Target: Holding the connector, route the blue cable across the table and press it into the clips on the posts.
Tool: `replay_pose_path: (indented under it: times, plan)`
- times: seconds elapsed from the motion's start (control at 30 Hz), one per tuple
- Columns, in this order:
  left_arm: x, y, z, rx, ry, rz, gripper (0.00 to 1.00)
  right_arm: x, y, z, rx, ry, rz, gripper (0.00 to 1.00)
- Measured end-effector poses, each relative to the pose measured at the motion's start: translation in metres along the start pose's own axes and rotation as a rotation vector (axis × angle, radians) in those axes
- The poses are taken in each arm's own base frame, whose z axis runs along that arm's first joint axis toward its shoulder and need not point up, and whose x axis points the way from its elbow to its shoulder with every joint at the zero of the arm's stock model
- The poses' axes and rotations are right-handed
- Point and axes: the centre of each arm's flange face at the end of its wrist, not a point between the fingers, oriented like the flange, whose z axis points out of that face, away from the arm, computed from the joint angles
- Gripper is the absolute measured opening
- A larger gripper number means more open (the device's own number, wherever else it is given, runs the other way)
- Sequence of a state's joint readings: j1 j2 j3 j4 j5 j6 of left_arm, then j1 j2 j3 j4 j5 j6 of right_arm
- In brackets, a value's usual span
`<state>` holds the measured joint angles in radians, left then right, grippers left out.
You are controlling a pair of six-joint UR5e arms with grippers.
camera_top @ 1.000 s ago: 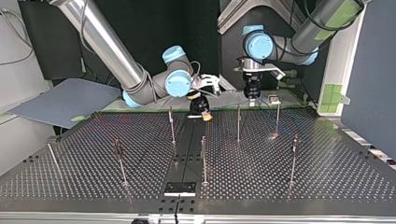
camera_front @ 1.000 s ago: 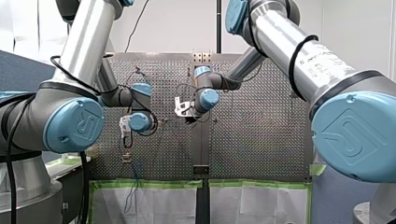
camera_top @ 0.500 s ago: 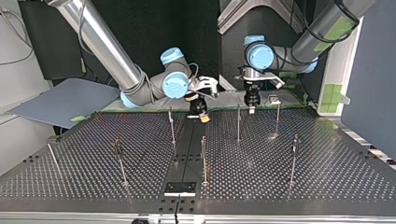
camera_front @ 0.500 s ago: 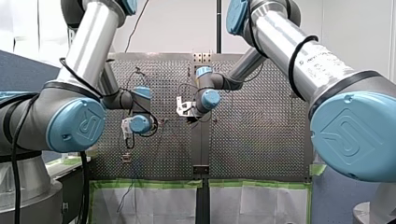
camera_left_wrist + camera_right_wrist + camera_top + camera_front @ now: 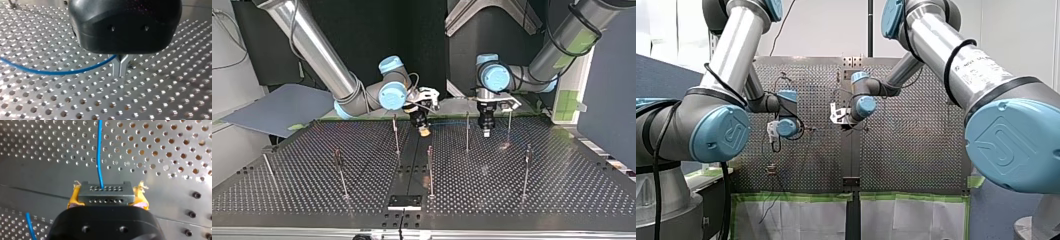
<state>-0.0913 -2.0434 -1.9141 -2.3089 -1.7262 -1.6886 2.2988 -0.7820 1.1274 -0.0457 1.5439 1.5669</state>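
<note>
1. Jaws on the left gripper (image 5: 121, 72) are pinched together on the blue cable (image 5: 57, 72). The cable sweeps away from the bare metal fingers in a shallow curve over the table (image 5: 537, 200).
2. Compared with a second ago, that gripper has come forward from the table's far edge in the top view. It now hangs over the plate between two thin posts (image 5: 467, 131).
3. Over on the right gripper (image 5: 107, 193), the yellow pads (image 5: 74, 197) clamp the connector (image 5: 105, 191) from both sides. The cable leaves the connector's upper row of holes and runs straight ahead of the gripper.
4. This gripper has slid a little toward the top view's left since a second ago, and further in over the table. It is now just beside the post by the black centre strip (image 5: 414, 160).
5. Each big blue joint cap (image 5: 723, 135) in the front view carries a raised logo. There is print on the right arm's silver tube (image 5: 981, 62), but I can't read it.
6. The table is dull metal, drilled in even rows. The connector is a grey block with two rows of tiny holes, the pads are frayed at their corners, and green tape (image 5: 796, 196) edges the pale sheets below the table.
</note>
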Motion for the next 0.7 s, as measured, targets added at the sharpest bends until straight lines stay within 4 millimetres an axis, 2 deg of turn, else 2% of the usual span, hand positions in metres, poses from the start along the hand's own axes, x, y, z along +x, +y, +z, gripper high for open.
replay_pose_path:
  times: [0.07,0.13,0.17,0.2,0.23,0.27,0.33,0.37,0.4,0.43,0.47,0.5,0.6,0.63,0.7]
  plan:
    - [-0.004,0.000,0.004,0.000,-0.005,-0.001,0.02,0.002,0.004,0.001,-0.004,0.004,0.001,0.00]
    - [-0.006,0.001,0.007,-0.001,-0.007,0.000,0.12,0.004,0.006,0.002,-0.007,0.008,0.001,0.00]
    - [-0.007,0.002,0.008,-0.003,-0.008,0.000,0.12,0.006,0.007,0.002,-0.009,0.011,0.001,0.00]
    - [-0.007,0.003,0.009,-0.005,-0.009,0.000,0.18,0.008,0.008,0.003,-0.010,0.014,0.000,0.00]
    - [-0.007,0.004,0.010,-0.007,-0.010,0.000,0.29,0.009,0.009,0.003,-0.012,0.016,0.000,0.00]
    - [-0.008,0.005,0.010,-0.010,-0.010,0.001,0.29,0.010,0.010,0.003,-0.013,0.019,0.000,0.00]
    - [-0.008,0.006,0.011,-0.013,-0.011,0.002,0.48,0.011,0.011,0.004,-0.014,0.021,0.001,0.00]
    - [-0.008,0.007,0.011,-0.016,-0.011,0.003,0.48,0.011,0.012,0.004,-0.015,0.021,0.001,0.00]
    - [-0.009,0.008,0.012,-0.019,-0.012,0.004,0.65,0.011,0.012,0.004,-0.015,0.021,0.001,0.00]
    - [-0.009,0.008,0.012,-0.023,-0.012,0.005,0.78,0.012,0.012,0.004,-0.015,0.022,0.001,0.00]
    - [-0.009,0.009,0.012,-0.029,-0.012,0.007,0.78,0.012,0.013,0.004,-0.016,0.022,0.001,0.00]
    - [-0.008,0.010,0.012,-0.032,-0.011,0.008,0.84,0.012,0.013,0.004,-0.016,0.022,0.001,0.00]
    - [-0.008,0.011,0.011,-0.039,-0.009,0.010,0.84,0.012,0.013,0.004,-0.016,0.021,0.002,0.00]
    - [-0.008,0.011,0.011,-0.039,-0.009,0.011,1.00,0.012,0.013,0.004,-0.016,0.021,0.002,0.00]
    - [-0.008,0.011,0.011,-0.041,-0.007,0.012,1.00,0.012,0.013,0.004,-0.015,0.020,0.003,0.00]
